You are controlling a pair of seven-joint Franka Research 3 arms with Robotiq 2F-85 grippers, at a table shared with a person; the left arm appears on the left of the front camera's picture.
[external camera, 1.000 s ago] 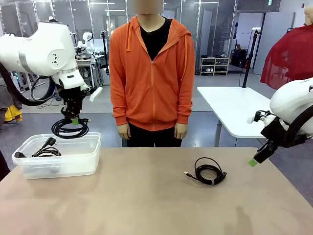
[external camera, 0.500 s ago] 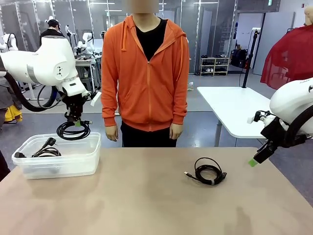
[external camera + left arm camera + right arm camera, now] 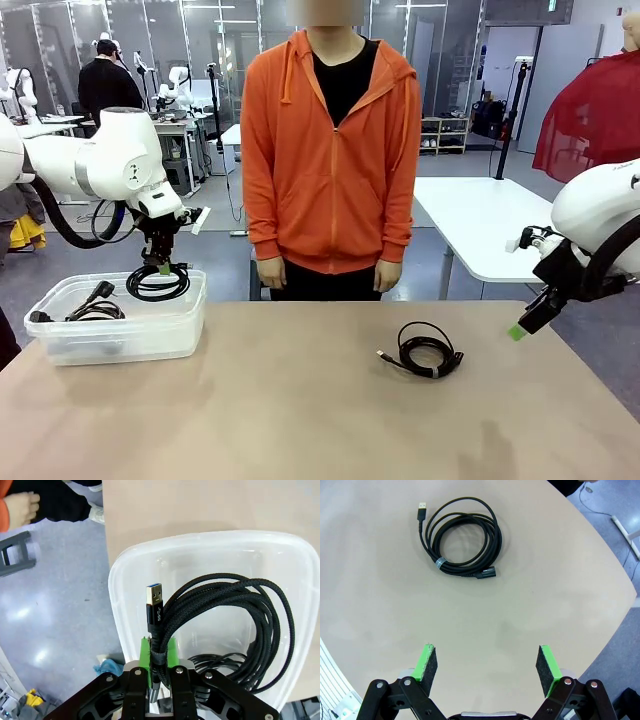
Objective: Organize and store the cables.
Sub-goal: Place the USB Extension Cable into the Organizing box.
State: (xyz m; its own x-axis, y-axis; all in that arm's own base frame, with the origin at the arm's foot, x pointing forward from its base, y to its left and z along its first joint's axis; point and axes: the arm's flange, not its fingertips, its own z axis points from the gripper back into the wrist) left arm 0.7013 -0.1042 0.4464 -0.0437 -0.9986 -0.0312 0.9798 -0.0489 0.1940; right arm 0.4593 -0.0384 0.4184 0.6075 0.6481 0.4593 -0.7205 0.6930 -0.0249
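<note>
**Left gripper [image 3: 163, 262] poised to drop a coiled USB cable [image 3: 158, 284] into the clear plastic bin [image 3: 120, 340]**

At the left of the front view, the left gripper is clamped on the coil's bound neck, and the coil hangs over the bin's far rim. A good release probably means centring the coil over the bin's open middle and lowering it below the rim before the jaws part, so no loop catches the edge. The count is three cable coils seen. One is held, at least one plugged cable [image 3: 92, 305] lies in the single bin, and a second USB cable [image 3: 425, 350] lies right of centre on the table [image 3: 300, 420]. At the far right, the right gripper [image 3: 520, 330] hangs with its jaws apart, holding nothing.
</note>
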